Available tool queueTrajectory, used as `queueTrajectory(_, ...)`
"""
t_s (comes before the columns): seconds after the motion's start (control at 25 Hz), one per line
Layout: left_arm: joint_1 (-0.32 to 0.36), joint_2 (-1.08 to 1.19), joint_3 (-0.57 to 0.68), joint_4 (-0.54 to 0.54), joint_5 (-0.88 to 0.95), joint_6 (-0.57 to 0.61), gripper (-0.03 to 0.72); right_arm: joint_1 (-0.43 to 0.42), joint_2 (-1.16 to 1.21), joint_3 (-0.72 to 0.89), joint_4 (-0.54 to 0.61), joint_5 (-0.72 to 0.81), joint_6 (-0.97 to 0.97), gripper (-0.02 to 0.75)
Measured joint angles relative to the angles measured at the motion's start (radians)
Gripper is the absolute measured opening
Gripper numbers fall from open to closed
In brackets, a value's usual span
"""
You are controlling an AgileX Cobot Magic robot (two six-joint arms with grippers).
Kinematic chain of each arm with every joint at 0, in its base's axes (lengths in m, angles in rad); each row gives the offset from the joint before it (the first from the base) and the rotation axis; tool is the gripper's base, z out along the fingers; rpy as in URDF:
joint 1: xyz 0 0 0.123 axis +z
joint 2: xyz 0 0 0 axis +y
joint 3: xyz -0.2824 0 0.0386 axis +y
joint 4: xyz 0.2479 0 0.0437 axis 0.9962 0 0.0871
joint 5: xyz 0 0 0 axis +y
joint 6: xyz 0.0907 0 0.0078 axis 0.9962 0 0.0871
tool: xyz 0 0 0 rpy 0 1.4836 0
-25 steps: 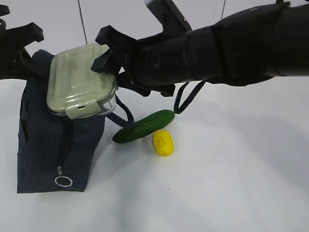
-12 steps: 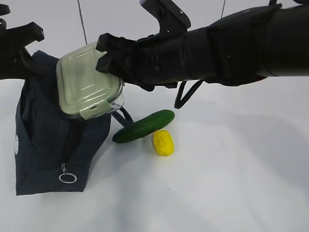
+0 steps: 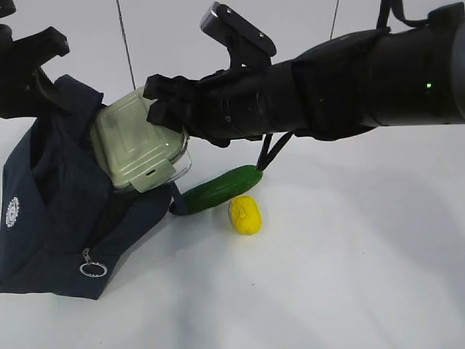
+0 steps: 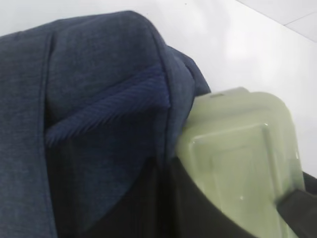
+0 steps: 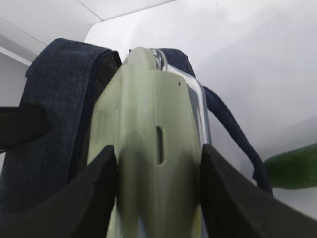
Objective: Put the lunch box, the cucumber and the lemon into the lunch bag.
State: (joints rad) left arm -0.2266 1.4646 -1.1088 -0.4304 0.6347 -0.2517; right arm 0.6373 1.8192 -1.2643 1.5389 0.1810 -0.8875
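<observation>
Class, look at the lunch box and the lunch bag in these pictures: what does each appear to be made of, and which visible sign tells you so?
Lunch box: a clear base, likely glass or hard plastic, since its rim shows through; the pale green lid looks like matte moulded plastic with a snap flap.
Lunch bag: dark navy woven fabric; it sags and creases, with ribbed webbing in the left wrist view.

Boxy dark navy fabric lunch bag sits far left on the white table, with the square clear glass lunch box with pale green lid tilted at its upper right edge, partly in the opening. Long dark green cucumber lies right of the bag, its left end near the bag's side. Small yellow oval lemon sits just in front of the cucumber's right half.
</observation>
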Motion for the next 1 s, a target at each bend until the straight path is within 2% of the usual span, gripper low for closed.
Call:
queueTrajectory(0.36,0.0,0.0,0.0,-0.04,-0.02,0.0,-0.005,0.042,0.083,-0.122,0.008,0.0,-0.06,0.374)
queueTrajectory(0.68,0.0,0.006,0.0,-0.044,-0.032,0.0,-0.005,0.067,0.131,-0.133,0.014,0.053,-0.076,0.358)
queueTrajectory(1.0,0.0,0.006,0.0,0.026,-0.024,0.0,-0.005,0.067,0.129,-0.135,0.009,0.117,-0.133,0.358)
